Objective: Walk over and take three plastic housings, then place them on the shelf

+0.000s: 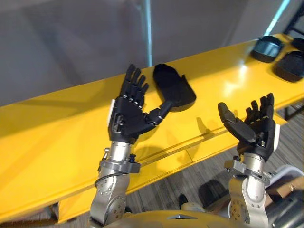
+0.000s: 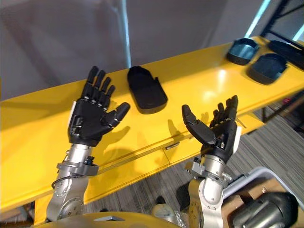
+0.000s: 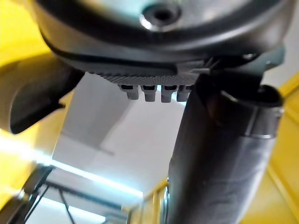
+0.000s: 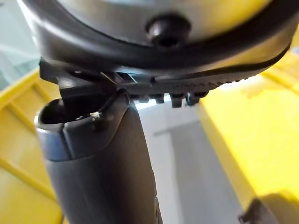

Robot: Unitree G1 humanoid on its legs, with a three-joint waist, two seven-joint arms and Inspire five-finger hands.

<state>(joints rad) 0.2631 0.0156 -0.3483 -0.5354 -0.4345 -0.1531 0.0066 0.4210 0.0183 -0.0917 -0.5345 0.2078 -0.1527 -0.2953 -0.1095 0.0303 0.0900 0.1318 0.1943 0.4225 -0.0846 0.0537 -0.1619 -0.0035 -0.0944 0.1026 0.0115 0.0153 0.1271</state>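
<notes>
- Hands: the left hand (image 1: 128, 111) and right hand (image 1: 254, 127) are raised over the front edge of the yellow shelf (image 1: 52, 142), palms turned up toward the head. Neither holds anything.
- Left fingers: straight and fanned apart, thumb angled out toward the near housing (image 2: 146, 90). The left wrist view agrees, showing the fingertips in an even row with only wall beyond them.
- Right fingers: straight to lightly relaxed and a little apart, with the thumb standing clear of a bare palm.
- Near housing: black, open side up, lying flat on the shelf just beyond the left thumb. The right eye view shows a gap between the two, so no contact.
- Far housings (image 2: 268, 67): two lie side by side, open side up, at the shelf's right end, well apart from both hands. A further dark item beyond them is cut off at the frame edge and cannot be identified.
- Assessment, placement: lying flat with the hollow upward is a stable rest, and it leaves the raised rim free for fingers to take.
- Assessment, posture: open, upturned hands suit either a reach or a release, and which it is cannot be told.
- Assessment, progress: no housing is in hand, and it is undetermined whether this surface is the pick-up point or the destination.
- Risk: a straight-fingered approach may push the light housing along the smooth top.
</notes>
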